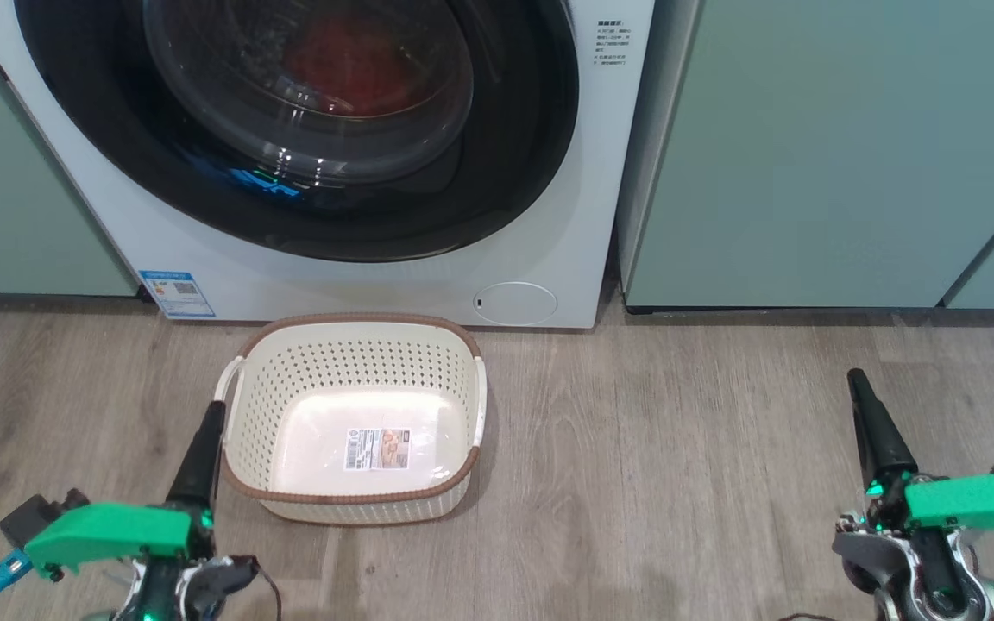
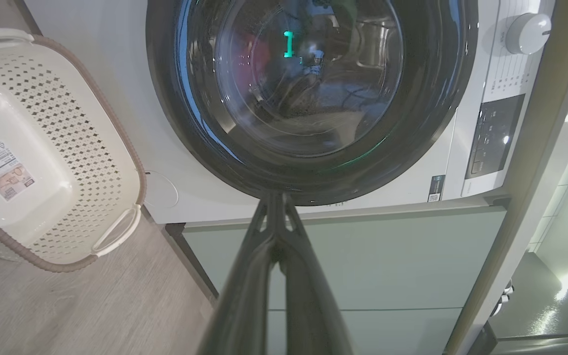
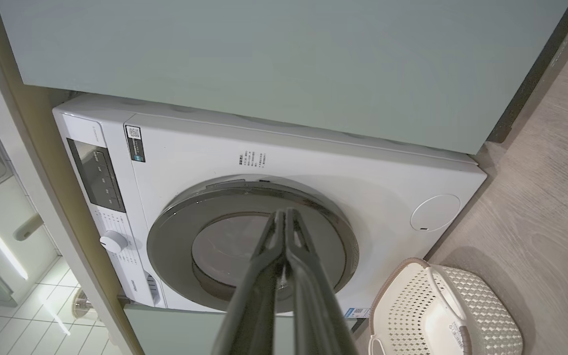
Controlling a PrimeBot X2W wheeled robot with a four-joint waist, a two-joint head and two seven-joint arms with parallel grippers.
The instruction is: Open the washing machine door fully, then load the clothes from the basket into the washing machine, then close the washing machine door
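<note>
Shiny red clothes [image 1: 350, 65] were seen behind the bulging glass of the shut washing machine door [image 1: 510, 172]. The perforated cream basket [image 1: 359, 362] was found empty on the wood-grain floor [image 1: 635, 431] before it. The left gripper [image 1: 213, 410] and right gripper [image 1: 856, 379] were clenched on nothing.

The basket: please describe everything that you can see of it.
The basket is cream-white perforated plastic, a rounded rectangle with a brown rim and two white side handles. It stands upright and empty on the floor, before the washing machine, a label sticker on its bottom. The shut left gripper shows by its left handle; contact unclear.
</note>
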